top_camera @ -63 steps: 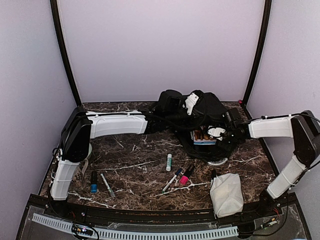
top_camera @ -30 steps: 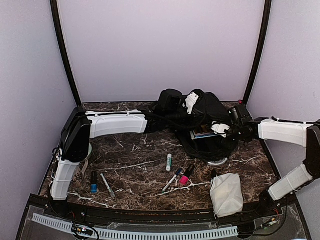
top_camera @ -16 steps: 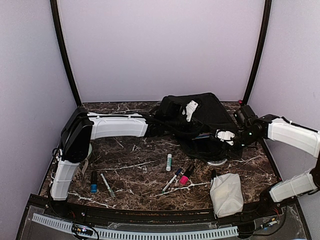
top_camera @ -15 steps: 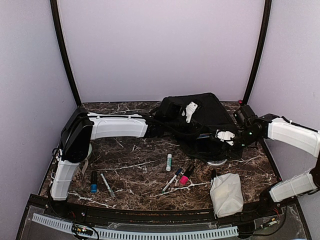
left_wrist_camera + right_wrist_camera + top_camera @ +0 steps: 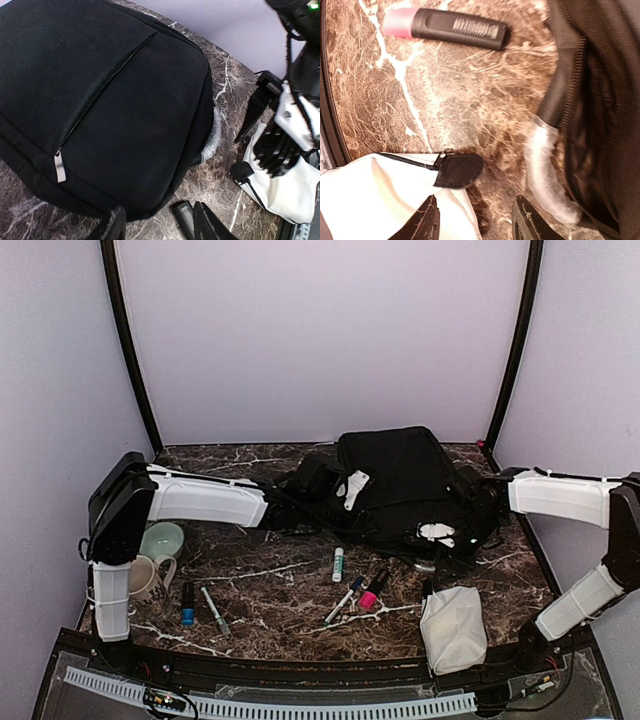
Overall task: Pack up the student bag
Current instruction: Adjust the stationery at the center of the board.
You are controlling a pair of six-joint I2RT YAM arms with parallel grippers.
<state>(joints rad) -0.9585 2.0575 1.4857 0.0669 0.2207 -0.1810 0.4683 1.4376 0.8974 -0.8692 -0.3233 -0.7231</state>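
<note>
At the far right-centre of the marble table (image 5: pixel 265 575), the student bag (image 5: pixel 400 475) lies flat with its front panel up. Its long axis runs far-to-near, leaning slightly right, and a rounded end points toward the white pouch (image 5: pixel 455 625) by the front edge. The left gripper (image 5: pixel 352 490) sits at the bag's left side, fingers (image 5: pixel 202 222) spread and gripping nothing, while the right gripper (image 5: pixel 438 533) is low beside the bag's near right corner, over the pouch's edge, fingers (image 5: pixel 427 220) likewise parted and empty.
</note>
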